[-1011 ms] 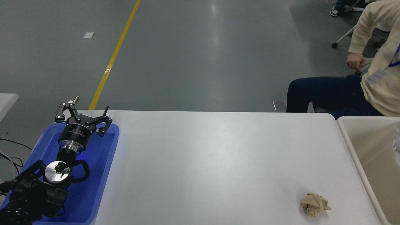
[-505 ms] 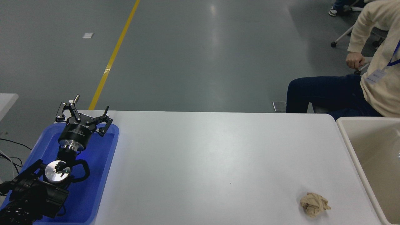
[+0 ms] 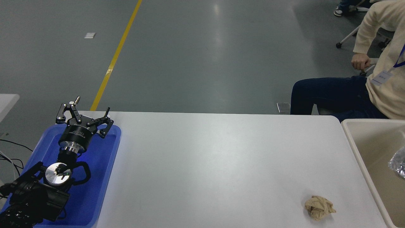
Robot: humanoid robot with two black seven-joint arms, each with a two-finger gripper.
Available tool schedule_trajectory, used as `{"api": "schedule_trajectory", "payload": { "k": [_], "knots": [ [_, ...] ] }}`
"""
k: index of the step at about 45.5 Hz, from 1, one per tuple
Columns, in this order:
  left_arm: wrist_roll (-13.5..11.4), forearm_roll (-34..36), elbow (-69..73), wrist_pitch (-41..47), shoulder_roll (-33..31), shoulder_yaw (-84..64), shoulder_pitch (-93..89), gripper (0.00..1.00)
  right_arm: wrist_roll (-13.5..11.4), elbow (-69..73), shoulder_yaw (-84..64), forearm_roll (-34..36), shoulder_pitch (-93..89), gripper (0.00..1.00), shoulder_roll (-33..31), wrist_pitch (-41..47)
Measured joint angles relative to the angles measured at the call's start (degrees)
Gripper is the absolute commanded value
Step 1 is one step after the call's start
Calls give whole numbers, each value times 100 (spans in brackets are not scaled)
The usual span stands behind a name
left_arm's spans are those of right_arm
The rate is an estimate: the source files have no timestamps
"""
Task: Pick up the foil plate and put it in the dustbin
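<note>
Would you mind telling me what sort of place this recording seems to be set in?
Probably an industrial hall or robotics lab: a wide grey floor with a yellow line, a white table and a person seated beside it.

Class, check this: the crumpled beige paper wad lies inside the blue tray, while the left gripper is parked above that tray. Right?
Not quite. The head view shows the paper wad lying on the white table near the dustbin, not in the blue tray. The left gripper is indeed parked above that tray.
</note>
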Motion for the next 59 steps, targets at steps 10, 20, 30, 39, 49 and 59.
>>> {"api": "schedule_trajectory", "payload": {
  "k": [10,20,30,39,49,59],
  "knots": [
    [0,0,0,0,-1,0,0,100,-29,-76,59,1,-79,74,79,-177],
    [1,0,0,0,-2,0,-1,100,-36,-59,112,7,-87,87,89,-361],
    [2,0,0,0,-1,0,-1,100,-39,141,227,10,22,94,-75,-432],
    [2,0,0,0,-1,-1,-2,100,-42,844,267,-15,377,100,-478,-450],
    [5,0,0,-1,-1,-2,-3,100,-35,2638,238,-147,1209,100,-1425,-415],
    [5,2,-1,-9,1,-2,-2,100,-16,4538,-89,-516,2302,100,-2281,-257]
  ]
}}
